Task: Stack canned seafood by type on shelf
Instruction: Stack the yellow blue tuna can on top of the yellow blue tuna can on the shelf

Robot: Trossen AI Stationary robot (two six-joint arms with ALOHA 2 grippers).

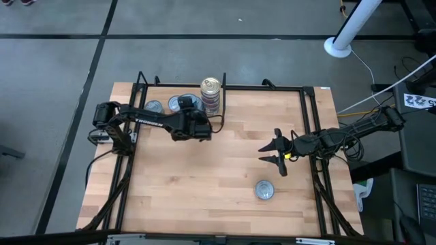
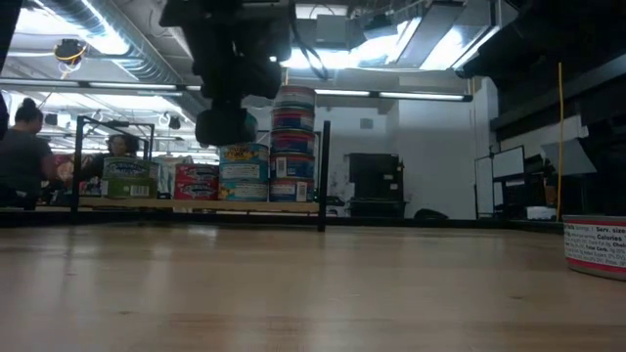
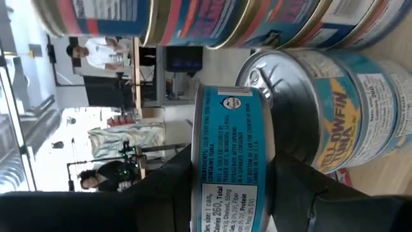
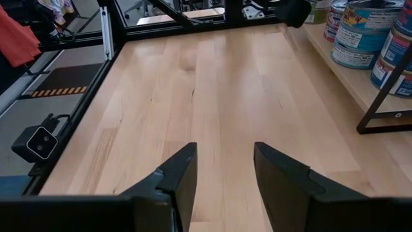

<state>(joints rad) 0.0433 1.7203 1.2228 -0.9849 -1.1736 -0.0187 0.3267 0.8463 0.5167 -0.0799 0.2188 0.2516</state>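
Holding a blue-labelled tin [image 3: 226,161] between its fingers, the left gripper [image 1: 193,126] hovered near 11 o'clock; lowering it squarely onto the matching flat tins [image 1: 185,103] seemed best. One loose tin [image 1: 264,190] lay at 5 o'clock beside the right gripper [image 1: 281,155], fingers apart, empty. One tall stack [image 1: 211,94] stood on the shelf [image 1: 225,177] at 12 o'clock.

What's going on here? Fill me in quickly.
The robot is sorting tins onto the shelf. The left gripper is shut on a blue-labelled tuna tin, holding it by the tins already at the back of the shelf, next to the tall stack. The right gripper hangs open and empty over the board. One lone tin is still out on the front of the board.
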